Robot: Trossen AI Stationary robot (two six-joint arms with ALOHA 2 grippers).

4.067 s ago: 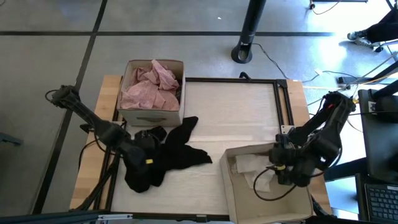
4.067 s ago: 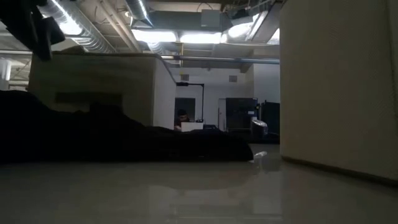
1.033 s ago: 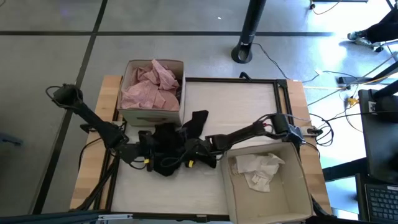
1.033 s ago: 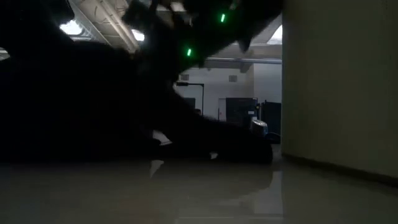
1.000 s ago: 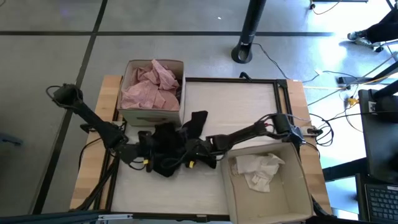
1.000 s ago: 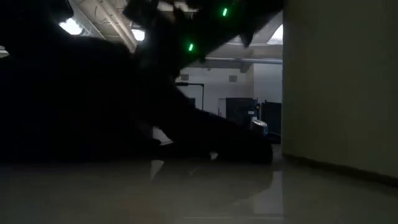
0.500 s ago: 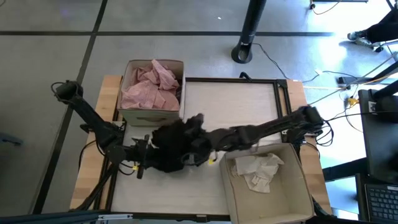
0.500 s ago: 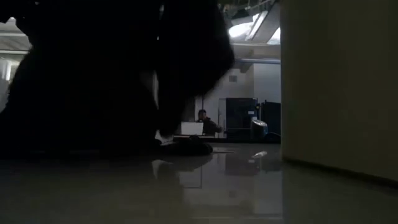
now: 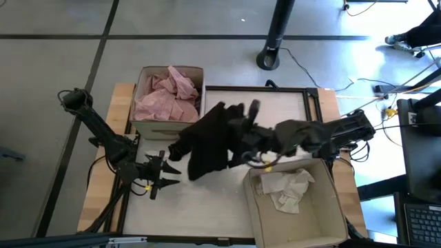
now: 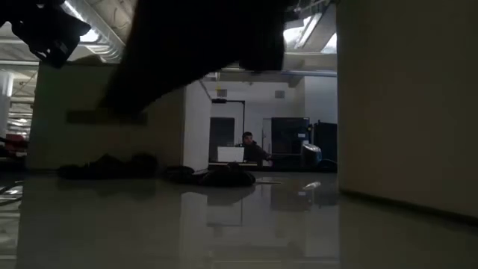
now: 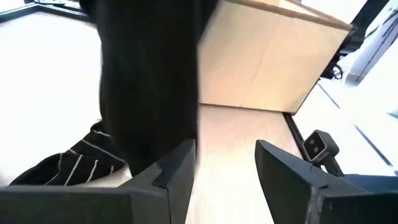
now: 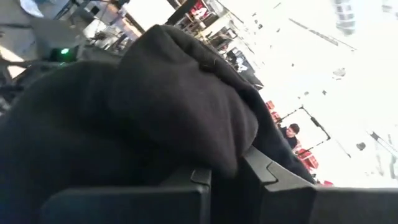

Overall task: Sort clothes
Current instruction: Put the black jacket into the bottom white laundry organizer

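A: Where does the black fabric garment with thin white stripes [image 9: 210, 141] hang?

B: Lifted above the pale wooden desk [image 9: 275, 110], bunched and drooping, pinched in the right claw [image 9: 242, 146]. Left of it the left claw [image 9: 164, 172] rests low, fingers spread, holding nothing.

A: Around it?

B: A tan cardboard box of crumpled pink cloth [image 9: 167, 95] behind; another cardboard box with pale cloth [image 9: 289, 187] right. No readable writing.

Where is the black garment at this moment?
In the high view the black garment hangs mid-table from the right gripper, between the pink-filled box and the near-right box.
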